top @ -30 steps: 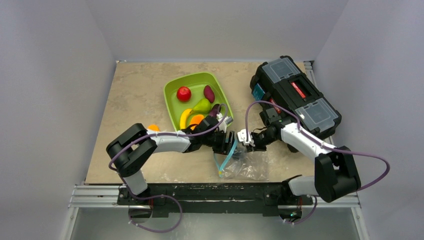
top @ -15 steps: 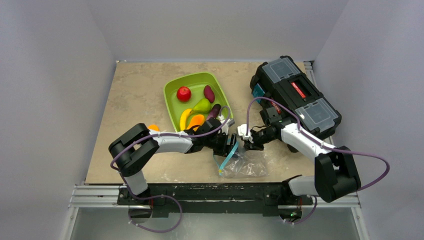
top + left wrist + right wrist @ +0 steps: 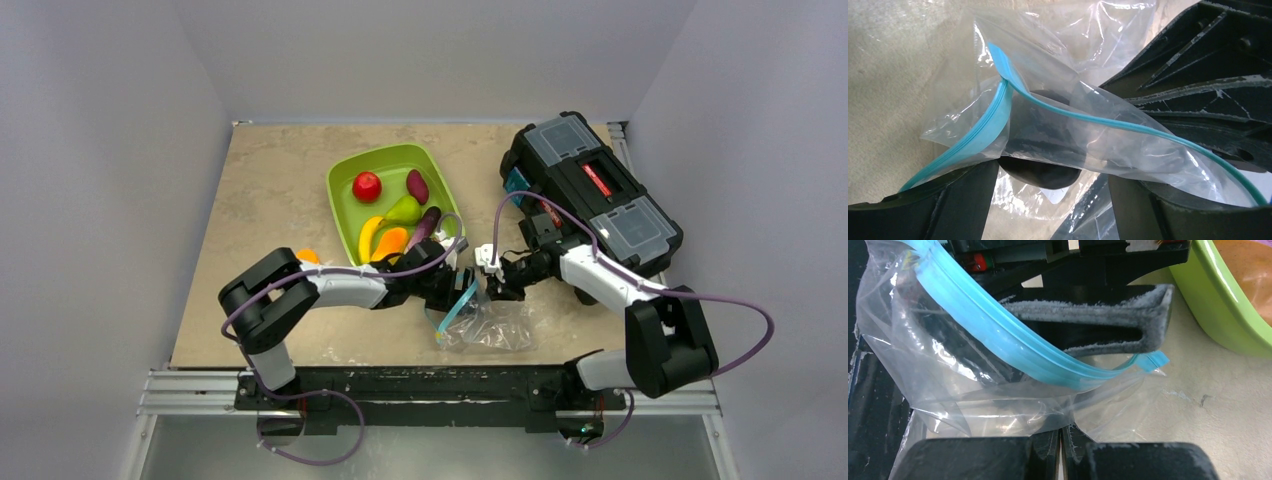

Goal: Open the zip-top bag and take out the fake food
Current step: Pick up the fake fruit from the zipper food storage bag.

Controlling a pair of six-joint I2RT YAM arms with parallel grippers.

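Clear plastic zip-top bag is pinched between the right fingers; left fingers stand apart.

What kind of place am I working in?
Probably a lab robot test cell: plain grey walls box in the table, an aluminium rail runs along its near edge, and fake food sits in a green tray.

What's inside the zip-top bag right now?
From above, no coloured food shows through the clear zip-top bag. The left wrist view shows one dark rounded shape through the plastic. The crinkles hide whether it sits inside the bag or behind it.
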